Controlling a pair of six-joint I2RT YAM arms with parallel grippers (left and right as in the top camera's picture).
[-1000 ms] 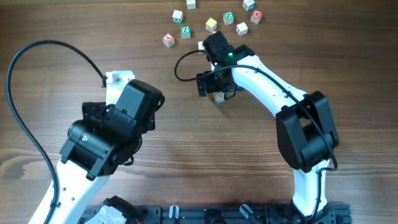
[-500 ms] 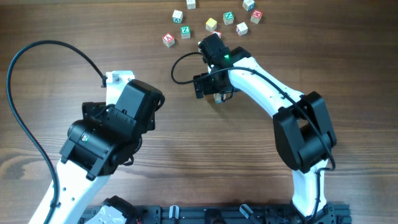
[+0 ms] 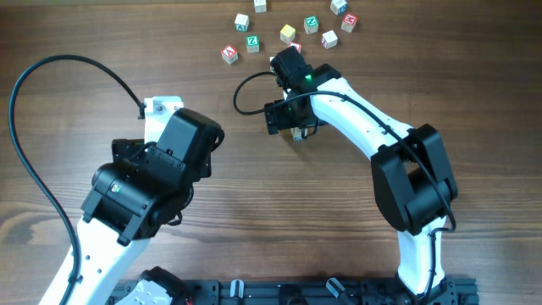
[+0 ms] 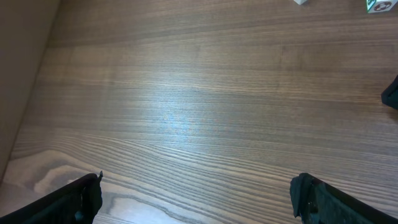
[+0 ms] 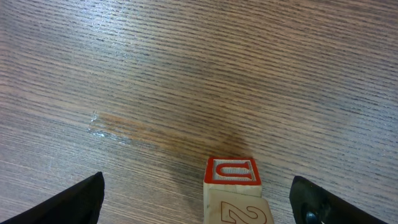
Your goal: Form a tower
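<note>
right gripper [image 5: 199, 204] spread wide around the tower [image 5: 231, 172], seemingly not touching.

Wood-grain table [image 4: 186, 93] with soft sheen, smooth pale wooden tower [image 5: 235, 186]

My right claw [image 3: 294, 125] has crept a little back and to its left over the last second, the elbow trailing along; a red-edged cube [image 3: 295, 47] just ahead of my wrist has come uncovered
</note>
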